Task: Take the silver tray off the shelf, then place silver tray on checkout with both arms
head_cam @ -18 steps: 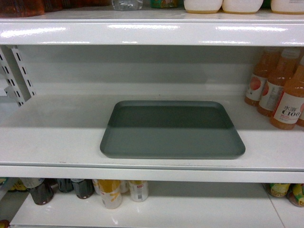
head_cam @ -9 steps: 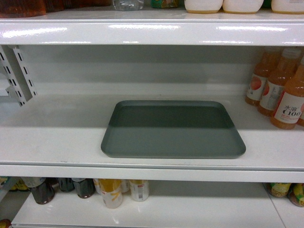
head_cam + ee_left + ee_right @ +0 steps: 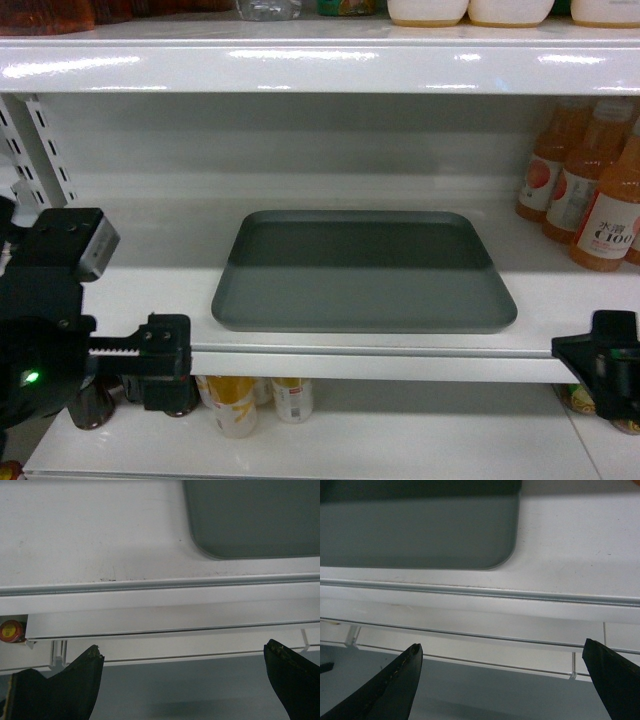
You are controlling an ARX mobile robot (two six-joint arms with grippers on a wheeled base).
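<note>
The left arm fills the lower left of the head view, a bulky black body with a green LED lit low at the frame's edge and a grey block on top; its left gripper [image 3: 165, 362] reaches rightward along a toothed black rail, ending at a black block. In the left wrist view its two black fingers [image 3: 75, 680] sit in the bottom corners, set wide apart, with nothing between them; the right gripper [image 3: 605, 365] shows only as a black block at the lower right edge of the head view; in the right wrist view its fingers [image 3: 395, 680] likewise sit far apart, holding nothing.
</note>
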